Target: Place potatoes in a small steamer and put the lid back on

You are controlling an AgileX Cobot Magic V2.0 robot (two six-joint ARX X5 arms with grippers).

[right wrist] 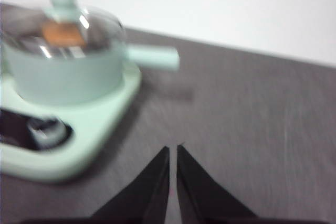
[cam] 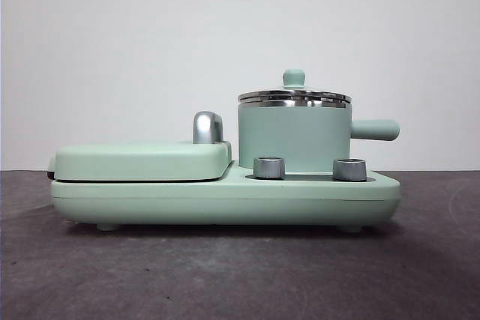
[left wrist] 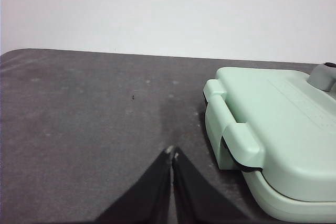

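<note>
The small steamer point(cam: 294, 139), a mint-green pot with a stubby side handle, stands on the right of the green cooker base point(cam: 225, 196). The lid point(cam: 294, 95) with its green knob sits on the pot. In the blurred right wrist view the pot point(right wrist: 63, 74) shows the orange-brown potato point(right wrist: 62, 33) through the glass lid point(right wrist: 68, 22). My right gripper point(right wrist: 173, 149) is shut and empty over the bare table beside the cooker. My left gripper point(left wrist: 172, 153) is shut and empty over the table, beside the grill end of the cooker.
The flat green grill cover point(cam: 142, 159) with a chrome handle point(cam: 208, 127) fills the cooker's left half and also shows in the left wrist view point(left wrist: 278, 129). Two steel dials point(cam: 269, 167) sit on the front. The table point(cam: 225, 275) is dark grey; a white wall is behind.
</note>
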